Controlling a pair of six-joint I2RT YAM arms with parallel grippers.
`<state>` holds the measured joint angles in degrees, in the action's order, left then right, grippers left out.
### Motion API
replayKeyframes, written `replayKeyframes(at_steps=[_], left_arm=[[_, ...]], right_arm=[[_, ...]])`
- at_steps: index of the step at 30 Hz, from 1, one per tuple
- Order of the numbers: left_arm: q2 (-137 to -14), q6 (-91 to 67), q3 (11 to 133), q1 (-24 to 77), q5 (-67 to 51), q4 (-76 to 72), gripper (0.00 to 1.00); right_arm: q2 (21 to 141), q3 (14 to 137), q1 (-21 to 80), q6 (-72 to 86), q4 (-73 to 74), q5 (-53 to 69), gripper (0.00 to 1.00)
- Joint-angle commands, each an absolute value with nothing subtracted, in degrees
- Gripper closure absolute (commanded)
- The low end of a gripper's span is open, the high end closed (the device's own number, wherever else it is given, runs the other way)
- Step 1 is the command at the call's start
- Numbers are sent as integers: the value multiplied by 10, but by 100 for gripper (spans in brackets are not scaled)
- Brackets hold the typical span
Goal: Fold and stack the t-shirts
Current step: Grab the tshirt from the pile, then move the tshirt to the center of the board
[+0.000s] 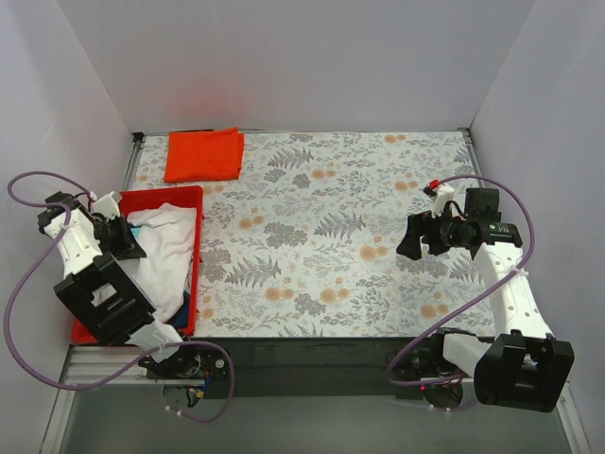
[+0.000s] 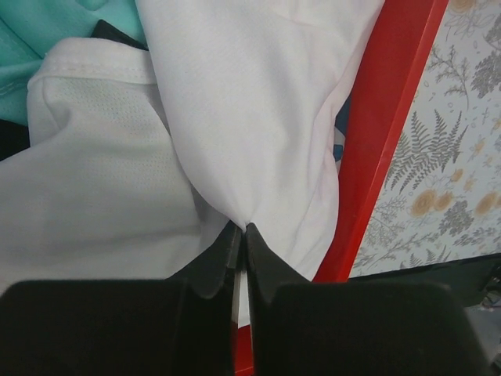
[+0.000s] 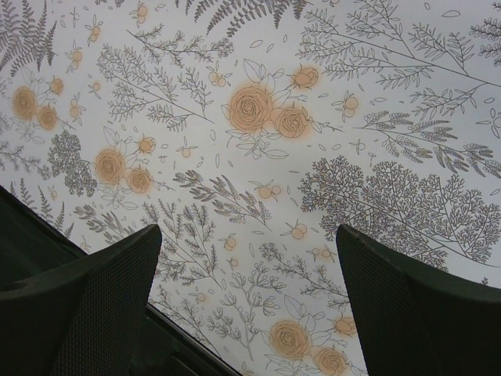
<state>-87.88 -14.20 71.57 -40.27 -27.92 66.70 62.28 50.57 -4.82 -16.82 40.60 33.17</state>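
Left end effector [image 2: 241, 229] pinches the white tee [image 2: 250, 110] inside the red bin [image 2: 387, 133], teal tee [image 2: 23, 47] beside it; right end effector [image 3: 249, 232] hangs wide over the counter [image 3: 391, 94].

Left arm [image 1: 90, 260]: bent over the red bin [image 1: 161, 194], wrist reaching down into it.
Left gripper [image 2: 242, 233]: jaws pinched together on a fold of the white t-shirt [image 2: 258, 110], inside the bin.
Right arm [image 1: 506, 284]: raised, well right of the bin.
Right gripper [image 3: 249, 243]: spread wide, holding nothing.
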Motion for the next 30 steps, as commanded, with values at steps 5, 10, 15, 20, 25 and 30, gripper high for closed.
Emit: replayKeyframes(at_steps=[5,10,15,20,25,30], left_arm=[[-841,-146,774,-403,-332,674,100],[-778,-153,897,-403,-410,697,100],[-718,-199,961,-388,-498,593,100],[-735,-339,1034,-264,-541,445,100],[-801,-424,1113,-49,-459,314,100],[-920,-438,1310,97,-388,280,100]], right_arm=[[621,526,-48,-172,410,336,2],[623,526,-48,-173,409,340,2],[621,521,-48,-173,405,343,2],[629,532,-48,-165,405,348,2],[621,537,-49,-159,403,345,2],[610,532,-49,-160,401,330,2]])
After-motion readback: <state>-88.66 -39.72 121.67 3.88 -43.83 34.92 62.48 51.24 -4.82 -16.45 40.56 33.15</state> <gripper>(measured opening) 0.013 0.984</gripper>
